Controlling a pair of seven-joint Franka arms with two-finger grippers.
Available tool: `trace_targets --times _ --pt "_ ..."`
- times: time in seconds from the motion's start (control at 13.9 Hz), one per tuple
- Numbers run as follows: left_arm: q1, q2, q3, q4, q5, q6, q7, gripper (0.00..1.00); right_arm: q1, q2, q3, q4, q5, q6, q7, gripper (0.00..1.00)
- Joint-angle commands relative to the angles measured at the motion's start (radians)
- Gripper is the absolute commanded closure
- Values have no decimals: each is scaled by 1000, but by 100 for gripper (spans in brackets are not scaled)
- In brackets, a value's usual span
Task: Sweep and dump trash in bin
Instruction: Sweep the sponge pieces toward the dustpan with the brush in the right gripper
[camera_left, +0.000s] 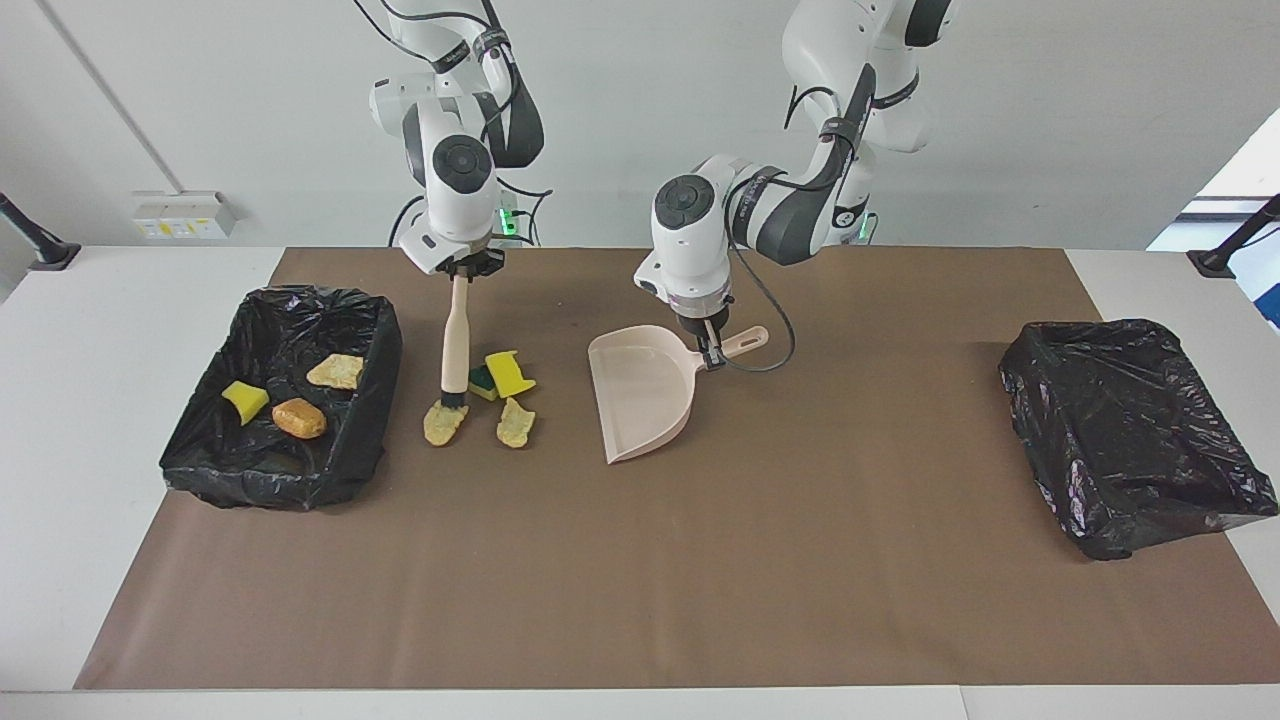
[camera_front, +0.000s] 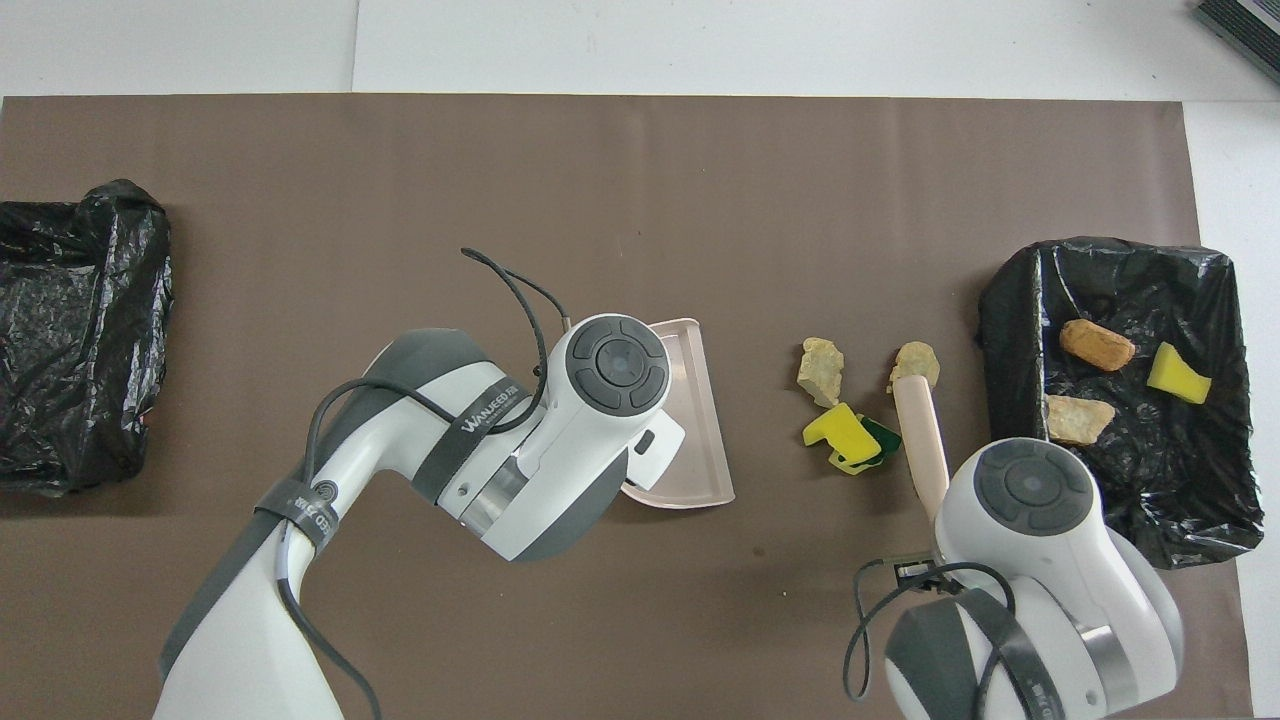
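From my console I read only one piece of lettering: "WANJEED 70" something, in white capitals on the dark band (camera_front: 487, 415) wrapped round the left arm's forearm in the overhead view (the last characters curl out of sight). A second dark band (camera_front: 1040, 690) on the right arm carries white letters at the bottom edge, too cut off to read. The wall socket plate (camera_left: 182, 215) bears yellow stickers I cannot make out.

A robotics lab: two white robot arms (camera_left: 450, 170) stand mounted at a white table (camera_left: 100, 330) covered with a plain brown mat (camera_left: 640, 580), against a bare pale wall (camera_left: 1050, 120) carrying a socket strip (camera_left: 183, 214), with black camera-stand feet (camera_left: 40, 245) at the table's ends.
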Motion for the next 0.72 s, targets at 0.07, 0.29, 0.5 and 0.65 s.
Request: trace_targets --times 0.07,0.29,0.5,0.65 --pt "-33 -35 14 -56 18 10 0 100 -25 42 12 -6 82 57 -81 100" --pt "-33 -43 14 -61 18 -2 0 100 1 57 14 6 209 77 -88 100" --pt "-31 -43 14 -67 18 0 0 100 34 82 14 40 358 102 -102 100" --pt "-28 -46 14 -74 18 1 1 100 64 91 15 48 447 144 -99 100"
